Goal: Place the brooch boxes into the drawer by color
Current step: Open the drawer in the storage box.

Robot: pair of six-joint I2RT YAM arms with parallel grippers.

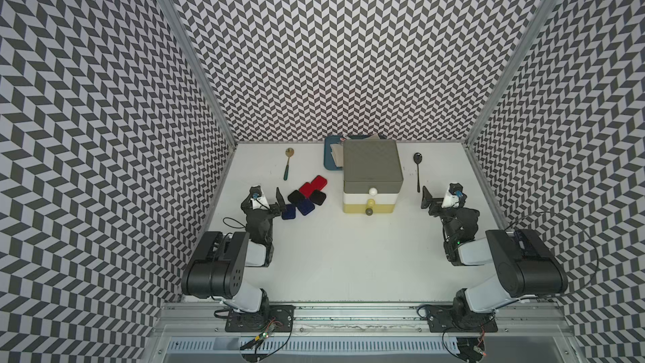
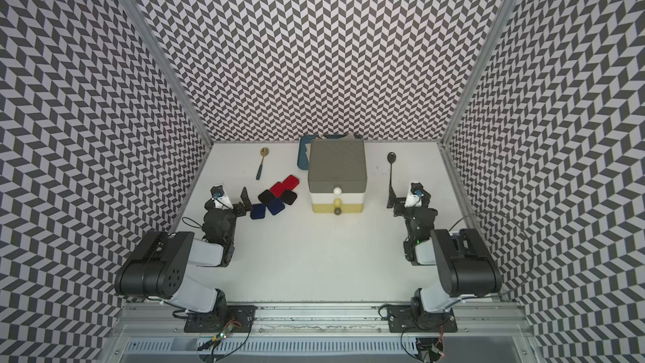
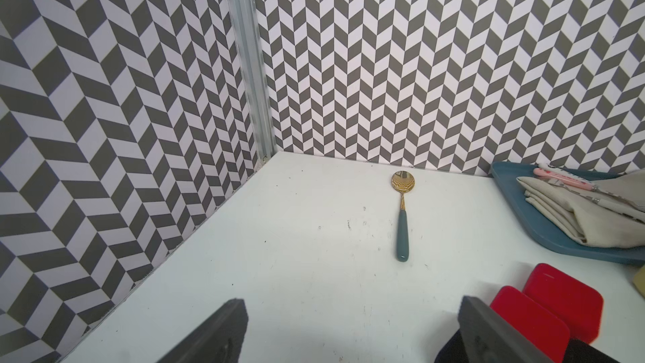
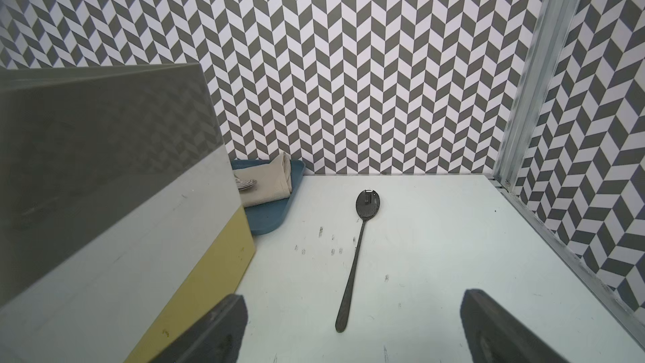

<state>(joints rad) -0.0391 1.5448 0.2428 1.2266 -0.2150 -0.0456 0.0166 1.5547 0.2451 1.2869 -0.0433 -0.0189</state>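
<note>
Chevron walls (image 1: 349,47), white desk (image 1: 349,260). All six brooch boxes (image 1: 307,197) lie in one tight cluster on the desk, betw the left claw (image 1: 281,203) and the drawer chest (image 1: 371,169). None are stowed, and all 3 tiers look shut. Left claw is spread wide and empty, w/ the nearest dark blue box (image 1: 289,211) just beside its tips, on the chest side. Right claw (image 1: 428,202) is also spread and empty, beyond the chest, well apart from the boxes. My call: left arm picks, right arm takes the knobs (image 1: 373,191).
</note>
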